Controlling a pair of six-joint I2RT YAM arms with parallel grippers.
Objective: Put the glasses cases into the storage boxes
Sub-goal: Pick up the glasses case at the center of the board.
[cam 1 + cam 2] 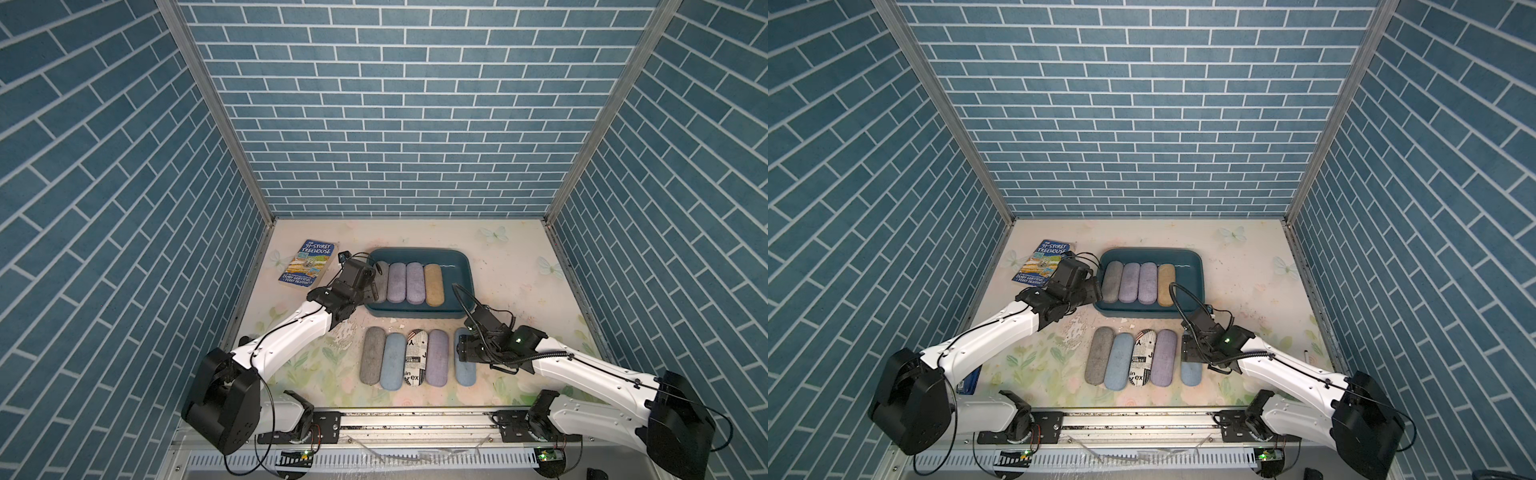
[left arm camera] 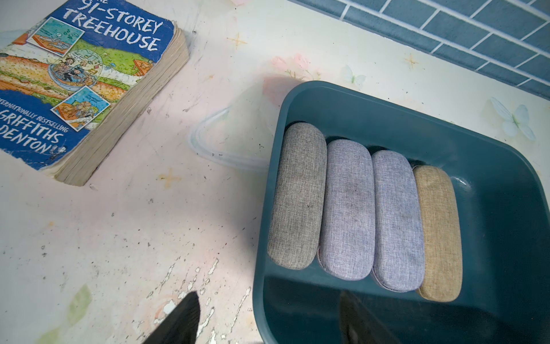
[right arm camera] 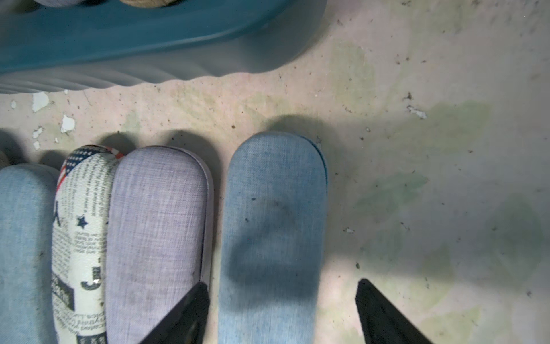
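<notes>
In both top views, shows the storage box [image 1: 417, 254] toward the back of the table [image 1: 519, 291], holding four glasses cases [image 1: 415, 282] side by side at its left end: boxed grey case [image 1: 1112, 281], two boxed lavender cases [image 1: 397, 282], tan case [image 1: 434, 284]. Loses part of the boxed grey case, in a top view, behind the left gripper [image 1: 377, 281], poised at the box's left rim. Shows five more cases in a row on the table nearer the robot: loose grey case [image 1: 372, 355], inner light blue case [image 1: 392, 362], newspaper-print case [image 1: 415, 359], loose lavender case [image 1: 437, 357], then end light blue case [image 1: 465, 372], slightly apart from the rest and covered at its far end by the right gripper [image 1: 464, 357], fingers hidden under the wrist. Leaves a blue object [image 1: 970, 380] behind the left arm too covered to name. In the left wrist view, shows both fingertips [image 2: 184, 318] apart with nothing between, cut off by the frame edge, one over the table, one over the box; crops the book [image 2: 74, 89] at two sides. In the right wrist view, shows dark fingertips [image 3: 196, 303] spread wider than the end light blue case and astride it, a clear gap on one side, contact on the other impossible to tell; blurs the box and cuts off the near ends of all cases
</notes>
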